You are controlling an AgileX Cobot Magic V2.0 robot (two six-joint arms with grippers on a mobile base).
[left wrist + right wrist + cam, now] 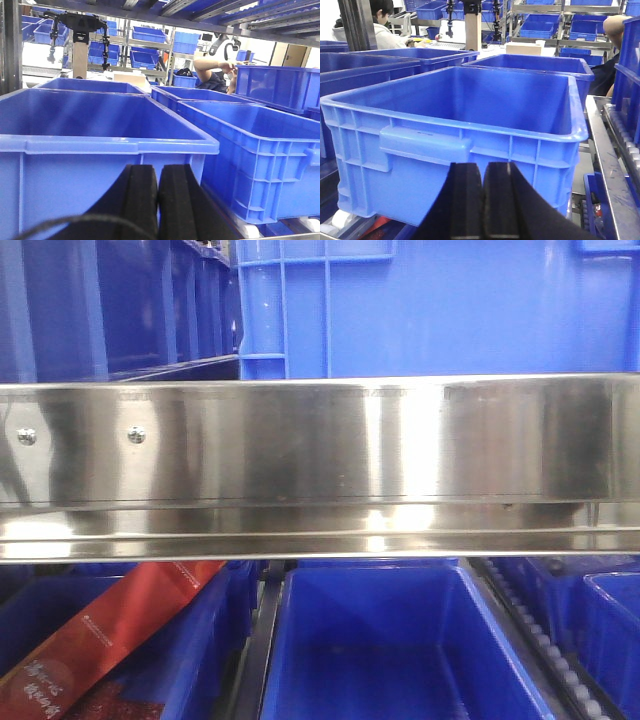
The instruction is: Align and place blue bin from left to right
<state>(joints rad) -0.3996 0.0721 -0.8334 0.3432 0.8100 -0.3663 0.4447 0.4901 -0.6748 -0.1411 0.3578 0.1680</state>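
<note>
1. The blue bin sits straight ahead of my right tool on the rack shelf, its near wall and moulded handle lip facing me. My left tool faces a second bin the same way, with a neighbouring bin just beside it on the right.

2. Handling, as I judge it: rigid moulded plastic, empty inside, so light for its bulk but wide and awkward. The smooth walls will slip under a pinch. The rim and the handle lip are the places to push or hook, and one tool at each end would keep it square while sliding.

3. My tools: both have their black pads pressed together with no gap, and neither has hold of anything. Each hangs short of its bin's front wall.

4. Count: the left wrist view shows two bins in the front row, with more behind. The right wrist view shows one in front and at least three behind or beside it.

5. Outward: the front view is mostly a steel shelf rail, with bins above and below it and a red packet in a lower one. Two people work among further racks.
</note>
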